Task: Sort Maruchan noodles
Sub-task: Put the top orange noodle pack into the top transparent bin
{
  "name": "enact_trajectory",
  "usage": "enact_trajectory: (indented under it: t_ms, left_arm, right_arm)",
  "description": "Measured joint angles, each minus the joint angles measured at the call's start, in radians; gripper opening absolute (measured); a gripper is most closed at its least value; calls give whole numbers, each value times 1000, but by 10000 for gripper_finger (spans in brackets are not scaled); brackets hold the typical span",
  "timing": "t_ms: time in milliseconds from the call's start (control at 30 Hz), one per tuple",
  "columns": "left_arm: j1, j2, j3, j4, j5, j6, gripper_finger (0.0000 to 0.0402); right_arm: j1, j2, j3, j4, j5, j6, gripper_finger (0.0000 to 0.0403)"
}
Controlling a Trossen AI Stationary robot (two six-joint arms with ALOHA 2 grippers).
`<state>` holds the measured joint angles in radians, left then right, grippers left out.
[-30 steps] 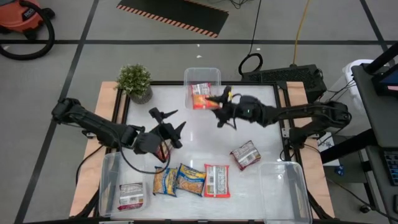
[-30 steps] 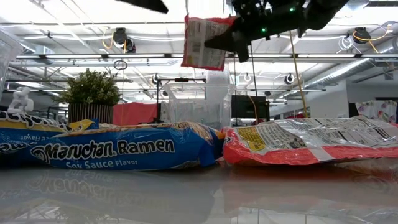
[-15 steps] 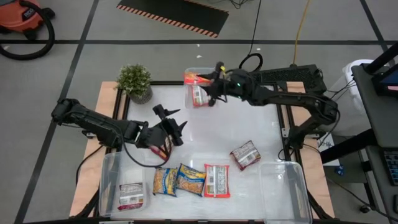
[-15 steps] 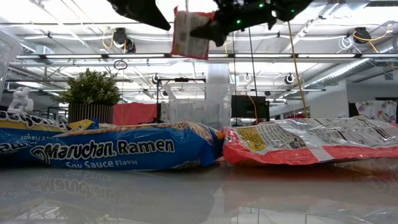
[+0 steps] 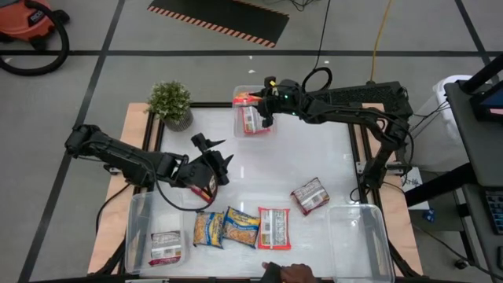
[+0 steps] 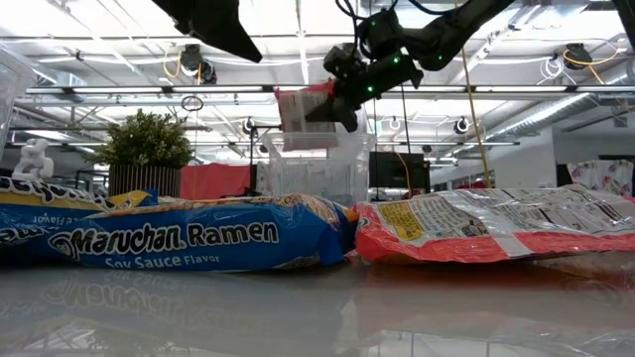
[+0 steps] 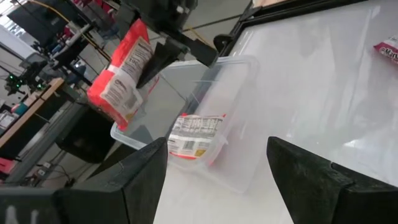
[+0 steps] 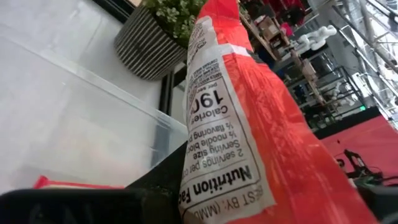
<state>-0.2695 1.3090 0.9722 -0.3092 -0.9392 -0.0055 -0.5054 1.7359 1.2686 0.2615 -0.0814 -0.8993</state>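
Observation:
My right gripper [image 5: 258, 101] is shut on a red-orange Maruchan packet [image 6: 303, 109] high over the clear far bin [image 5: 271, 93]. Another red packet [image 5: 253, 122] lies flat in that bin. My left gripper [image 5: 214, 151] hovers open over the table's left middle with nothing between its fingers [image 7: 143, 180]; it faces the far bin. Two yellow-blue packets [image 5: 226, 228], a red-and-white one [image 5: 273, 228] and a red one [image 5: 310, 195] lie flat on the table. One more packet [image 5: 165, 248] lies in the near left bin [image 5: 140, 212]. My right gripper pinches the red-orange packet between its two fingers at the packet's end nearest the gripper [image 8: 205, 186]. The fingers come about level from the table's right side. The packet [image 7: 121, 74] sticks out beyond them on edge, lifted clear above the far bin.
A potted plant [image 5: 171, 104] stands at the far left corner beside the far bin. A clear bin [image 5: 357, 240] sits at the near right. A person's hand [image 5: 287, 273] shows at the table's near edge. A reddish packet [image 5: 207, 187] lies partly hidden under my left arm.
My right gripper has carried the red-orange packet toward the table's far edge and a little left, from over the table's far middle to above the far bin, still shut on it. A person's hand has appeared at the near edge.

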Motion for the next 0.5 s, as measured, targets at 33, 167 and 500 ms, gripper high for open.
enact_trajectory:
  t_ms: [33, 167, 500]
  left_arm:
    - [0, 0, 0, -4, 0, -5, 280]
    - [0, 0, 0, -10, 0, -5, 280]
    - [0, 0, 0, -9, 0, -25, 280]
  right_arm:
    - [1, 2, 0, -3, -1, 3, 128]
    - [0, 14, 0, -29, -2, 25, 128]
    - [-34, 15, -1, -113, -3, 65, 147]
